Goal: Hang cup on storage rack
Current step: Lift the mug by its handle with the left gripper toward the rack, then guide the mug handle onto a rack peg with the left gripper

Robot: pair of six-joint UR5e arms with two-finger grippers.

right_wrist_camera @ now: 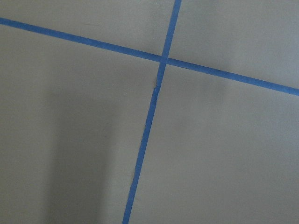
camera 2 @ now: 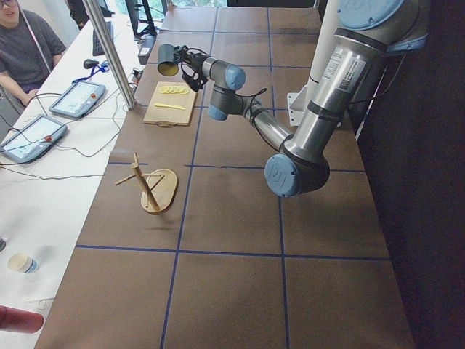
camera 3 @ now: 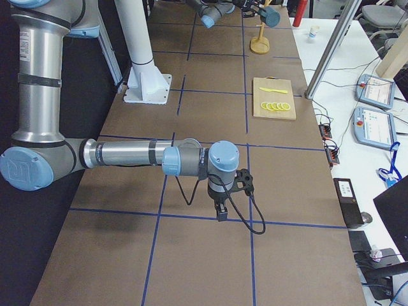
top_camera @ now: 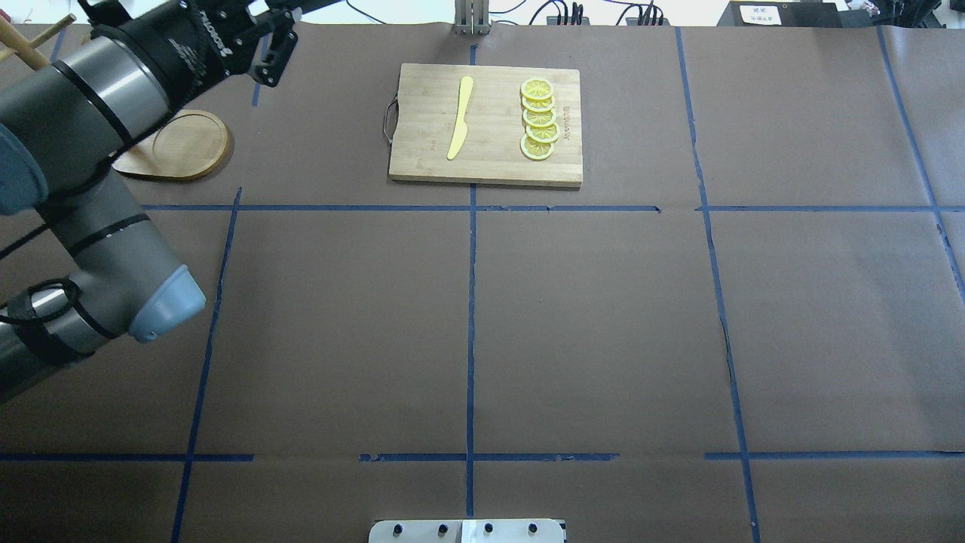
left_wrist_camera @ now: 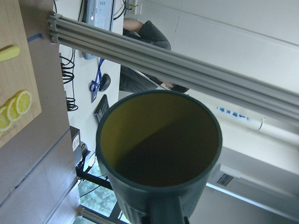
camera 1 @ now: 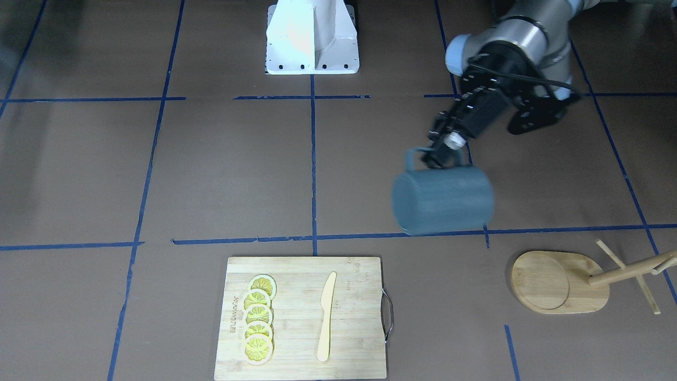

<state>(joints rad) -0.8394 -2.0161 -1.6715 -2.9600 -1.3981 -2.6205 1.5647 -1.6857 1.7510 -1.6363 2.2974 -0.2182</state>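
The dark teal cup (camera 1: 443,198) hangs on its side in the air, above the table. My left gripper (camera 1: 441,153) is shut on its loop handle. The left wrist view looks into the cup's yellow inside (left_wrist_camera: 159,144), with the handle at the bottom edge. The wooden storage rack (camera 1: 560,280) stands upright on its oval base near the table's far edge, apart from the cup; its post and pegs (camera 2: 143,178) are bare. In the overhead view the rack's base (top_camera: 181,143) shows and the cup is out of view. My right gripper (camera 3: 220,210) points down over the bare table; I cannot tell whether it is open.
A bamboo cutting board (camera 1: 349,317) with a metal handle holds several lemon slices (camera 1: 258,328) and a yellow knife (camera 1: 326,317). The robot's white base (camera 1: 312,37) stands at the near edge. A metal pole (camera 2: 109,51), tablets and an operator are beyond the far edge.
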